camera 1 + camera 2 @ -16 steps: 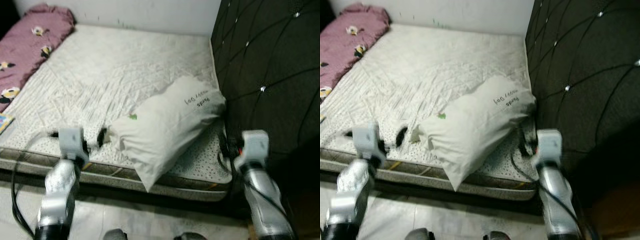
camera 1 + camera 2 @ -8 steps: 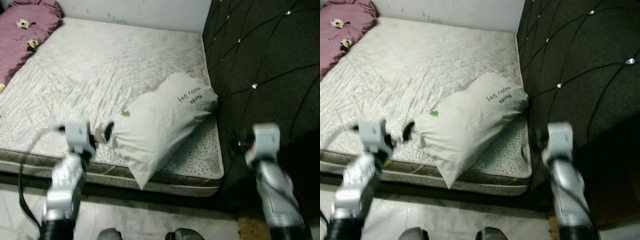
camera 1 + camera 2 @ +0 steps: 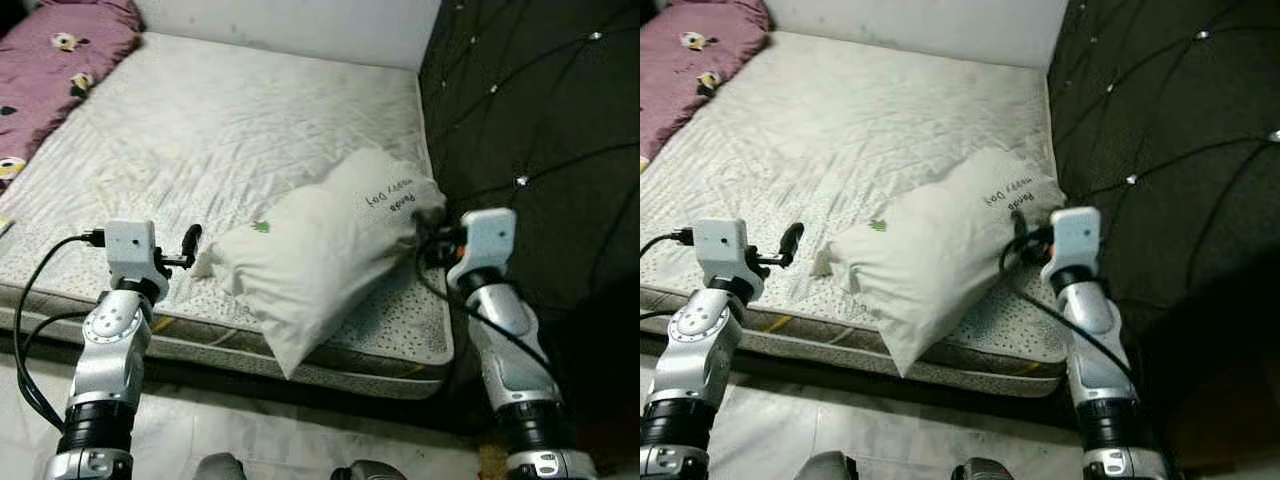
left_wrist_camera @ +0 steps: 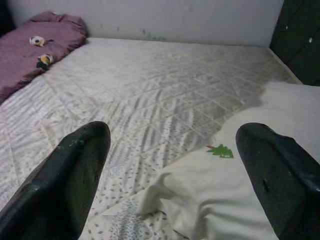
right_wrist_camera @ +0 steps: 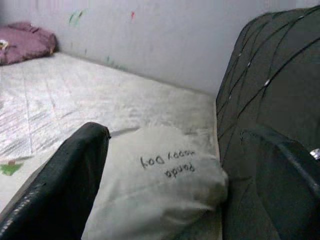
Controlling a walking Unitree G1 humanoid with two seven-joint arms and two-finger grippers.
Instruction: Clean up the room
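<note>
A white pillow (image 3: 320,255) with dark lettering and a small green tree mark (image 4: 220,150) lies crosswise on the near right corner of the mattress (image 3: 250,130), overhanging its front edge. My left gripper (image 3: 190,242) is open just left of the pillow's left corner, a little apart from it. In the left wrist view the corner of the pillow (image 4: 210,200) sits between the two black fingers (image 4: 75,175). At the pillow's right end, by the headboard, my right gripper (image 3: 425,235) is open. The right wrist view has the lettered end of the pillow (image 5: 160,200) between its fingers (image 5: 70,185).
A dark tufted headboard (image 3: 540,120) rises along the right side of the bed. A purple flowered blanket (image 3: 50,70) lies bunched at the far left. A white wall (image 3: 300,20) runs behind the bed. Pale floor (image 3: 250,440) lies in front of the mattress.
The camera has shifted. My right gripper came in from beside the headboard to the pillow's right end. My left gripper stays near the pillow's left corner.
</note>
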